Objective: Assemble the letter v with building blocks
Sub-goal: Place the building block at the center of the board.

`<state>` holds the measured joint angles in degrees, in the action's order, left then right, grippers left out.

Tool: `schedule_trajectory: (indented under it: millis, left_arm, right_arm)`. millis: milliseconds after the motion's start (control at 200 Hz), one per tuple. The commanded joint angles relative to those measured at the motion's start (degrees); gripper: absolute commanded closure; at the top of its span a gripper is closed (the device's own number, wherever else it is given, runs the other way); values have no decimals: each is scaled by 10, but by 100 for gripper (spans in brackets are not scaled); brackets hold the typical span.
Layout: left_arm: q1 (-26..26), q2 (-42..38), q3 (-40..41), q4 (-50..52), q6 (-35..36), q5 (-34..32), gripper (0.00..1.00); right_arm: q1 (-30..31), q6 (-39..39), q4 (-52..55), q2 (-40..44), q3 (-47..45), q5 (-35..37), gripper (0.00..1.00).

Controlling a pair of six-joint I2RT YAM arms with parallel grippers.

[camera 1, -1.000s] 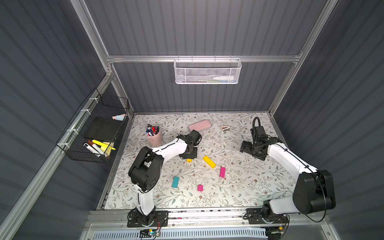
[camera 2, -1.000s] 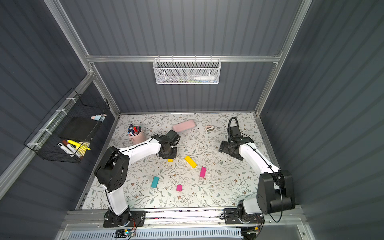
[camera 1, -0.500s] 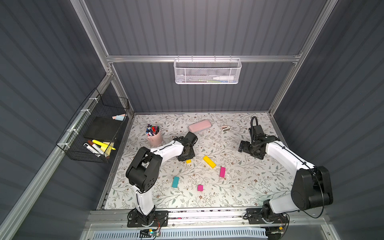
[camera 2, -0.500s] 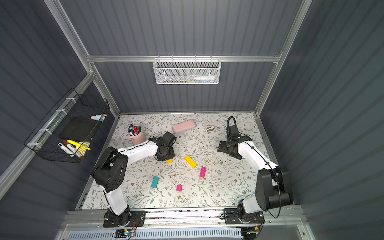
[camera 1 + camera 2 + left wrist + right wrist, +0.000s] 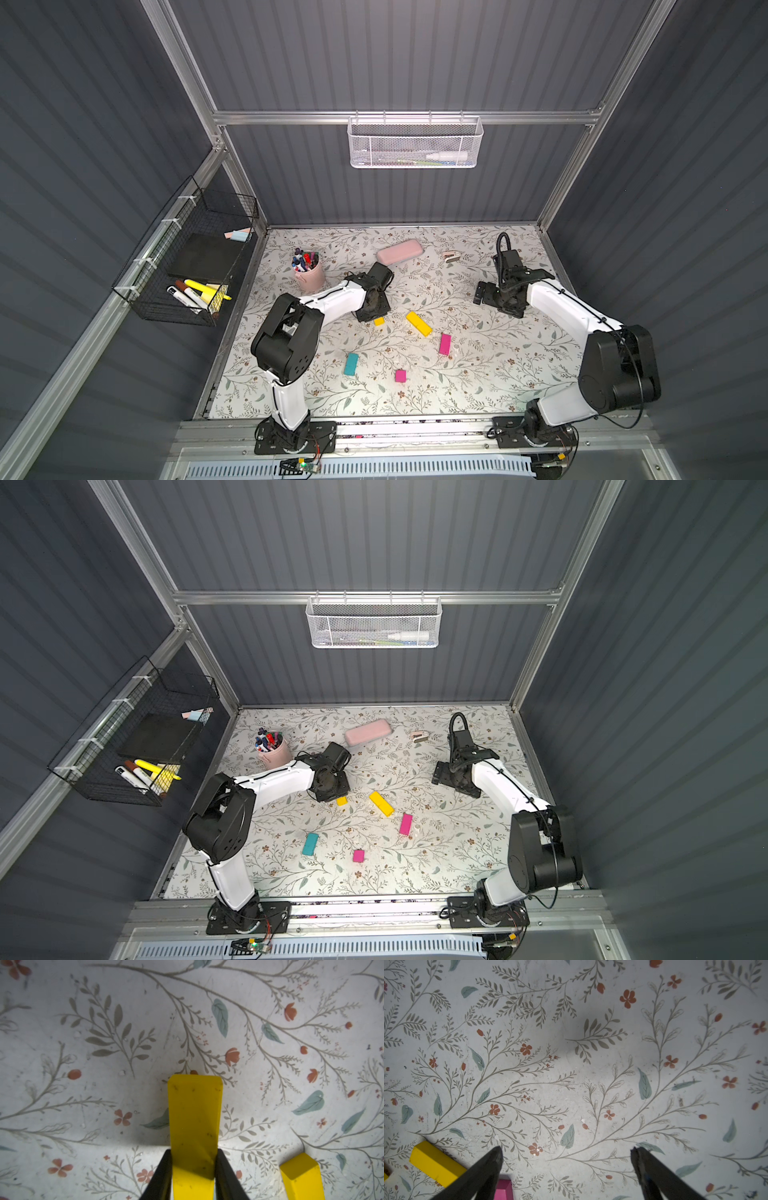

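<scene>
Clamped in the left gripper (image 5: 193,1151): held yellow block (image 5: 194,1118), pinched across its width, just beside the free yellow block (image 5: 419,323). Likely light, stiff, smooth; best gripped mid-length. Right gripper (image 5: 566,1149) spread apart, empty, slightly nearer that free block than a second ago; held block about unmoved.

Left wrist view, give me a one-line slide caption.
Left pincer shut on a yellow block over the floral mat, another yellow block beside it.

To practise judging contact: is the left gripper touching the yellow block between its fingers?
Touching. The left wrist view shows fingers of the left gripper pressed against the sides of the yellow block.
</scene>
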<state>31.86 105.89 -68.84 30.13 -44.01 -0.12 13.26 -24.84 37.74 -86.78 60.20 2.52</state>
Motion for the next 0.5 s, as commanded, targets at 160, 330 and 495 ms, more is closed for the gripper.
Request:
schedule_trajectory:
  millis: [160, 330, 495]
  left_arm:
    - [-3, 18, -3, 18, -5, -3, 69]
    - [-3, 26, -5, 25, 0, -6, 68]
    - [-2, 26, -5, 27, 1, -9, 57]
  right_arm:
    - [6, 3, 11, -7, 16, -7, 1]
    - [6, 3, 11, -8, 15, -5, 1]
    - [7, 3, 11, -8, 14, -7, 1]
